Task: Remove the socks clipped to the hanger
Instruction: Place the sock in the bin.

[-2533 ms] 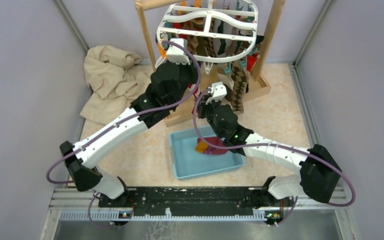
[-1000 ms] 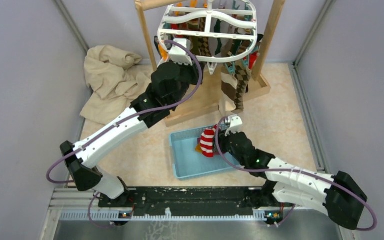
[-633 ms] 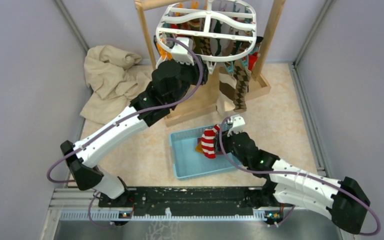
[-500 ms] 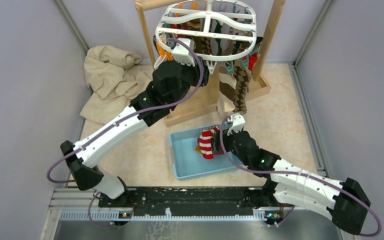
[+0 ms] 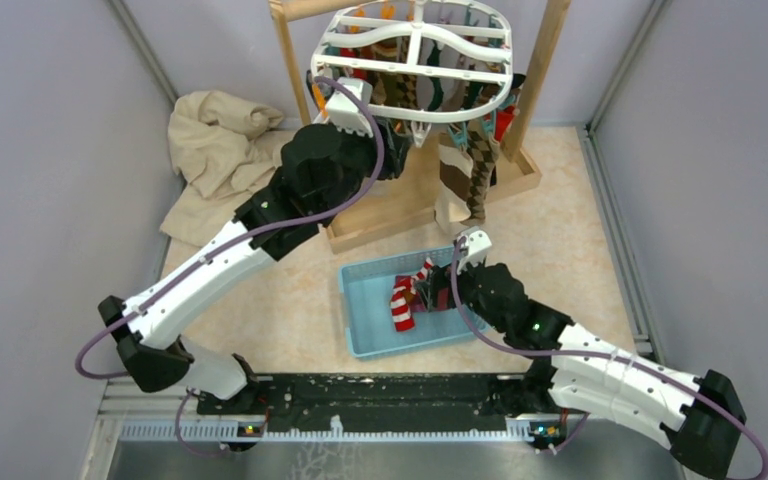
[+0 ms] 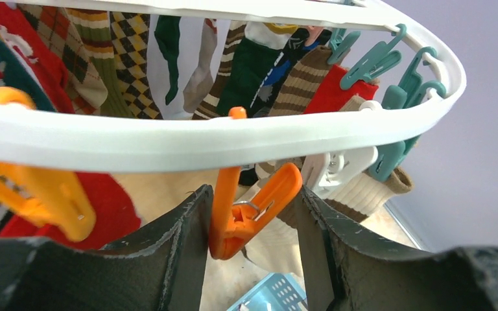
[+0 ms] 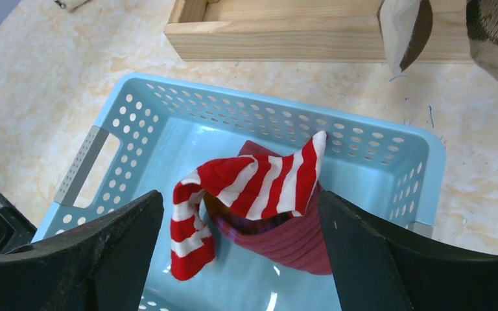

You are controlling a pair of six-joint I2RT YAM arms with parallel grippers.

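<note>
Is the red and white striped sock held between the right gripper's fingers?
No, the striped sock lies loose in the blue basket, and the right gripper has its fingers wide apart above it.

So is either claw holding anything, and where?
Nothing in the right claw, open over the striped sock lying in the blue basket. The left claw straddles an orange clip; grip unclear.

sock: red-white stripes | basket: light blue | hanger: white

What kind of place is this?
Probably a robot test cell: plain walls enclose the table, the left arm and right arm sit on a rail, a hanger hangs from a stand.
</note>
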